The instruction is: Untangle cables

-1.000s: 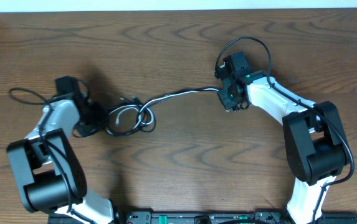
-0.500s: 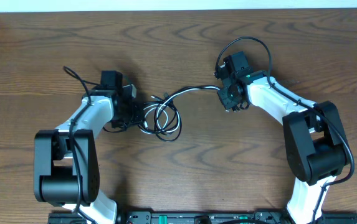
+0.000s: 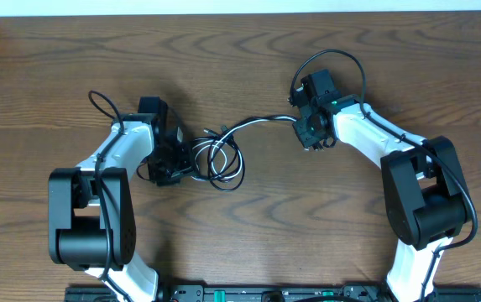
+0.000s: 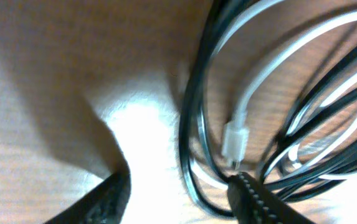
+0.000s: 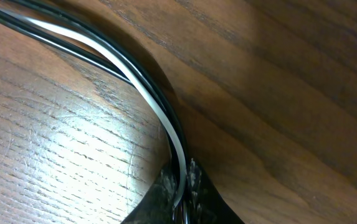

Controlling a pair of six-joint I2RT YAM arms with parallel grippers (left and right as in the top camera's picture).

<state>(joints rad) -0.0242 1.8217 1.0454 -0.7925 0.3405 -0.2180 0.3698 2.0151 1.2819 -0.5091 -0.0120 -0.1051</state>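
Brown wood of the table (image 3: pixel 248 59) lies under both my arms. The cables (image 3: pixel 219 159) are on it, a little left of the middle: two black cords and one white, wound together in a small loose coil of several overlapping loops. From the top of this coil a strand of the cords leaves in a curve to the right and ends at my right gripper (image 3: pixel 305 130), which is well apart from the coil.

My left gripper (image 3: pixel 177 168) is low at the left edge of the coil, just beside it. In the left wrist view its jaws stand wide apart, so it is open and grips nothing. One of its fingertips (image 4: pixel 262 199) lies over the black loops at the edge of the coil, the other is over bare wood, and a black cord passes through the gap between them. Just above the first fingertip I see a white plug (image 4: pixel 234 140), lying inside the loops.

My right gripper is closed on the strand. In the right wrist view the white cord (image 5: pixel 159 106) runs over the wood with black cords tight beside it and goes into the closed jaws at the bottom of the frame. Whether every black cord is pinched there, I cannot tell.
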